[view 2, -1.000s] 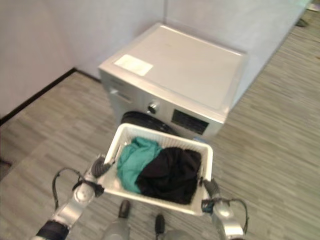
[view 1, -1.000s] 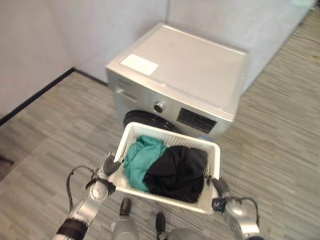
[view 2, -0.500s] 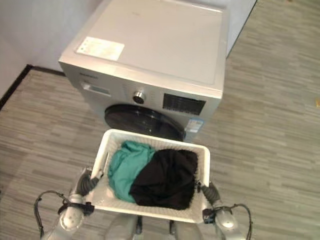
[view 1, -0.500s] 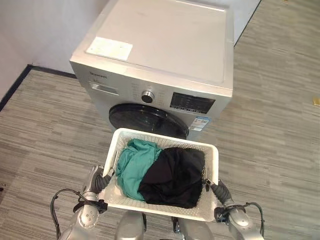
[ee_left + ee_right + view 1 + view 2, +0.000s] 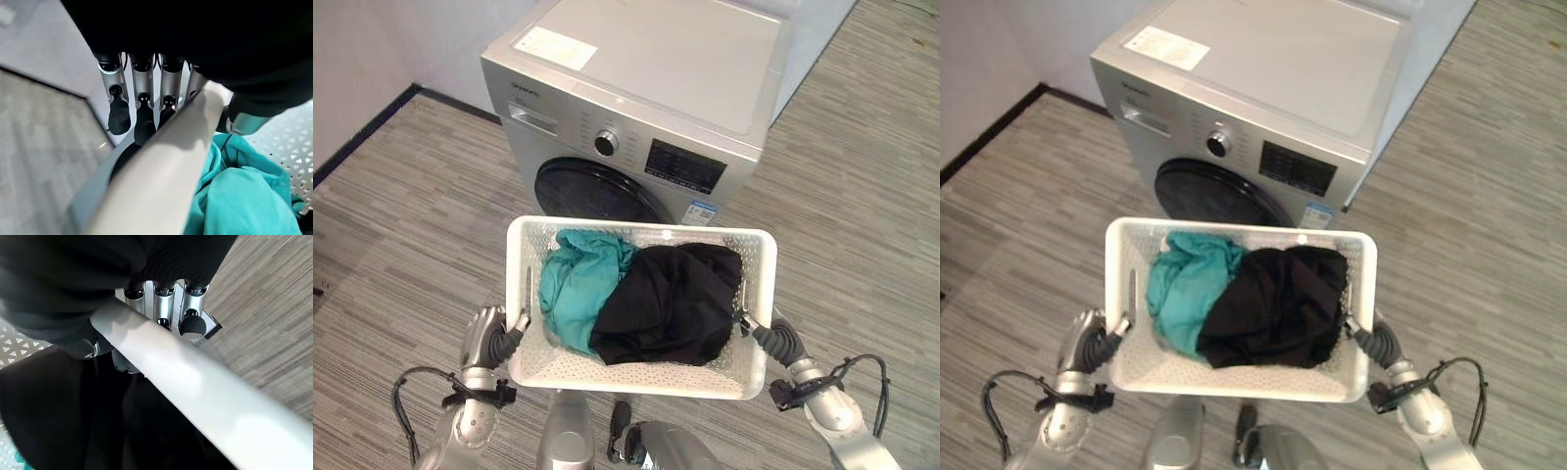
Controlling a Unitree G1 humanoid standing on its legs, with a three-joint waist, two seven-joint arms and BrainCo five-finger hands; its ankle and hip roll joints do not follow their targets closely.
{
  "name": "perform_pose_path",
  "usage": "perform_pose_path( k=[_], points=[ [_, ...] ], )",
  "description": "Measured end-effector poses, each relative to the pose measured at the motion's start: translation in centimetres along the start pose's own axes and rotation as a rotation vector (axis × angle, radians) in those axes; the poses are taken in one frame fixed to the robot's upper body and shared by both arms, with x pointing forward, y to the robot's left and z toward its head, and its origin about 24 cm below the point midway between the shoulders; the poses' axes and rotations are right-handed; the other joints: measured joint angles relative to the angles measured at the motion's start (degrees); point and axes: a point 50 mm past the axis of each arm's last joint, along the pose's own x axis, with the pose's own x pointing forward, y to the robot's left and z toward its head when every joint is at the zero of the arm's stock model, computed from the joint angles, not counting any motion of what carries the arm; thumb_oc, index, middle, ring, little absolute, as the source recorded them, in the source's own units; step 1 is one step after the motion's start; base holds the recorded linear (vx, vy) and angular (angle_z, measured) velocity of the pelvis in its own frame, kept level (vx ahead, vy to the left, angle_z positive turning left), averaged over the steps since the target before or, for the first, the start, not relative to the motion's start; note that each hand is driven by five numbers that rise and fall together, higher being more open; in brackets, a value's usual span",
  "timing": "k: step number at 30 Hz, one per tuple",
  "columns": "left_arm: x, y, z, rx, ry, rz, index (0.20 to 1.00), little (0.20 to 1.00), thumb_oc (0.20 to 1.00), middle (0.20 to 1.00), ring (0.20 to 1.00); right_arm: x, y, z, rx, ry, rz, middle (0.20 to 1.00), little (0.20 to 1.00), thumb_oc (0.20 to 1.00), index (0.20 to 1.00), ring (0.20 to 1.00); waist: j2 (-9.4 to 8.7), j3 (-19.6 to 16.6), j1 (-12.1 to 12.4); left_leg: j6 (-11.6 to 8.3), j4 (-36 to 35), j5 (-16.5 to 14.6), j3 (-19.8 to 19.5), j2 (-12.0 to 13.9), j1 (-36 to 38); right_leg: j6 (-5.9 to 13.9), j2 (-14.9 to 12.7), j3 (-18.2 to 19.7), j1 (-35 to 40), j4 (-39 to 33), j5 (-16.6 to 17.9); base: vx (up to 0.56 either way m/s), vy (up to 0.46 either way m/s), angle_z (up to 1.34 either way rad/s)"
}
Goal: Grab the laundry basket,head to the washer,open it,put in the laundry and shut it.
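Basket, white, holding teal cloth and black cloth, was carried between left hand and right hand, each curled round a side rim, washer just beyond, door closed; best kept level while lifted clear of it.

Both silver-grey arms reach forward, one to each short end of the white perforated plastic laundry basket, which serves as the landmark. The left hand sits at the basket's left end, its dark ribbed cover just outside the wall; in its wrist view the fingers hang over the outside of the rim and the thumb lies inside it. The right hand mirrors this at the right end, fingers outside the rim, thumb hooked inside, the wrist angled back toward the body.
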Motion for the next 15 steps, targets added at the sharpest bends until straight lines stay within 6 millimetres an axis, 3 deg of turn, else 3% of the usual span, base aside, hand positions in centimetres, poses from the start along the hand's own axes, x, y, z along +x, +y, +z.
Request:
perform_pose_path(
  k=[4,5,8,12,14,15],
  points=[
    [2.4,3.1,2.7,-0.007,-0.145,0.147,0.200,0.200,0.200,0.200,0.200,0.5,-1.8,2.8,0.014,-0.124,-0.060,0.200,0.200,0.200,0.200,0.200,0.58,-0.1,-0.8,0.09,0.3,-0.1,-2.9,-0.3,0.0,-0.19,0.3,-0.1,1.2,-1.9,1.8,0.03,0.015,-0.02],
    [3.4,4.4,4.1,-0.008,-0.215,0.199,0.200,0.200,0.200,0.200,0.200,0.8,-2.9,3.9,0.016,-0.174,-0.095,0.200,0.200,0.200,0.200,0.200,0.68,-0.1,-1.0,0.01,0.6,0.0,-2.9,-0.5,0.1,0.12,0.1,-0.1,1.7,-2.1,2.0,0.05,0.036,0.03],
    [4.8,6.4,5.7,0.009,-0.307,0.272,0.200,0.200,0.200,0.200,0.200,1.7,-4.3,5.7,0.015,-0.260,-0.139,0.200,0.200,0.200,0.200,0.200,0.86,-0.2,-1.7,-0.40,0.9,0.1,-2.9,-1.2,1.5,1.16,-0.5,0.0,3.1,-2.7,2.1,0.07,0.030,0.03],
    [7.4,8.9,7.8,0.020,-0.408,0.342,0.200,0.200,0.200,0.200,0.200,4.0,-5.8,7.7,0.037,-0.349,-0.171,0.200,0.200,0.200,0.200,0.200,1.30,-0.8,-1.7,0.37,1.1,-0.8,-2.5,-2.3,3.3,2.89,-1.6,0.3,5.3,-3.8,1.4,0.07,0.027,0.01],
    [9.5,9.5,8.6,0.005,-0.435,0.349,0.200,0.200,0.200,0.200,0.200,5.9,-6.5,8.6,0.064,-0.375,-0.184,0.200,0.200,0.200,0.200,0.200,1.68,-1.7,-1.5,0.69,1.2,-1.0,-2.6,-2.9,3.8,3.28,-2.1,0.4,6.3,-4.1,1.4,0.09,0.004,0.08],
    [11.5,9.4,9.4,-0.018,-0.444,0.323,0.200,0.200,0.200,0.200,0.200,7.4,-7.0,8.8,0.071,-0.361,-0.185,0.200,0.200,0.200,0.200,0.200,2.06,-2.6,-1.4,0.82,1.2,-1.0,-2.9,-3.3,4.2,3.69,-2.3,0.0,7.1,-4.4,1.5,0.02,-0.021,0.14]
  ],
)
